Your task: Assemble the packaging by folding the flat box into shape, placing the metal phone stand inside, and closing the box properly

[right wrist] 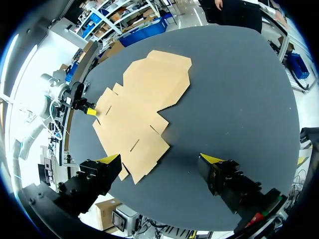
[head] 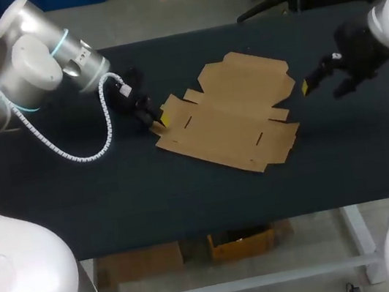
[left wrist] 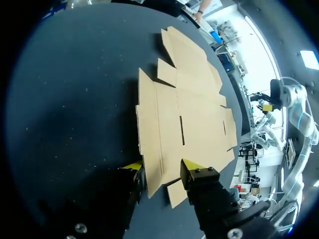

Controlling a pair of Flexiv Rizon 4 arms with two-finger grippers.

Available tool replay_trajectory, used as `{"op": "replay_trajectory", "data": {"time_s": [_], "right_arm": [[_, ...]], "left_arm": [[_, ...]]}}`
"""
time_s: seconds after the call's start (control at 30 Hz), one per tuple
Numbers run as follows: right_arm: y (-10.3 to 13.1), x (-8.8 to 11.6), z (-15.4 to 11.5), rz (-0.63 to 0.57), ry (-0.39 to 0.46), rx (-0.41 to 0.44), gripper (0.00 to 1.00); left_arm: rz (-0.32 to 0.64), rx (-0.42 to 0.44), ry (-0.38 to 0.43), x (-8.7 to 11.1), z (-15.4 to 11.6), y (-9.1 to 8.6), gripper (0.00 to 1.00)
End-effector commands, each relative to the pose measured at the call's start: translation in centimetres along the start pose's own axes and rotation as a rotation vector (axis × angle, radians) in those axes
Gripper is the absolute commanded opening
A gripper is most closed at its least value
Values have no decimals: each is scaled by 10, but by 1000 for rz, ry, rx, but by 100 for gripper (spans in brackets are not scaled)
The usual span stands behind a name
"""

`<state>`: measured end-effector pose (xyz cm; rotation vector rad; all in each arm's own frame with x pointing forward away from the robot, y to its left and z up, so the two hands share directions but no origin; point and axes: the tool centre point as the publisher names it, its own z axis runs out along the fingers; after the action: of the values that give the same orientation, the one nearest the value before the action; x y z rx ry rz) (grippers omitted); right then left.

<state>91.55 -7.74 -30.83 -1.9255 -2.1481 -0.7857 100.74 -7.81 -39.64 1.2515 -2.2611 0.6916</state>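
The flat box (head: 230, 114) lies unfolded in the middle of the dark desk (head: 99, 198). The left fingers (left wrist: 192, 165) are at its left edge, parted, with a corner flap lying flat between the two tips. They straddle the flap rather than clamp it. The right fingers (right wrist: 212, 159) are spread wide and hold nothing. They are off to the box's right, apart from it, and in the right wrist view one tip is near a corner of the card.
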Motion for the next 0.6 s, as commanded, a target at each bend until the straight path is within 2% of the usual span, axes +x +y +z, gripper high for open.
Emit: {"op": "replay_trajectory", "data": {"time_s": [0.03,0.13,0.2,0.43,0.6], "right_arm": [[0,1,-2,-1,2,2,100],[0,1,-2,-2,4,2,100],[0,1,-2,-1,5,3,100],[-1,2,-1,-2,5,4,100],[-1,2,-1,-4,7,5,100]], "left_arm": [[-8,-10,0,-5,3,-4,36],[-17,-4,-11,-7,2,-4,19],[-24,4,-14,-9,1,-4,0],[-35,56,-34,-9,-10,0,0],[-63,99,-54,-8,-15,10,0]]}}
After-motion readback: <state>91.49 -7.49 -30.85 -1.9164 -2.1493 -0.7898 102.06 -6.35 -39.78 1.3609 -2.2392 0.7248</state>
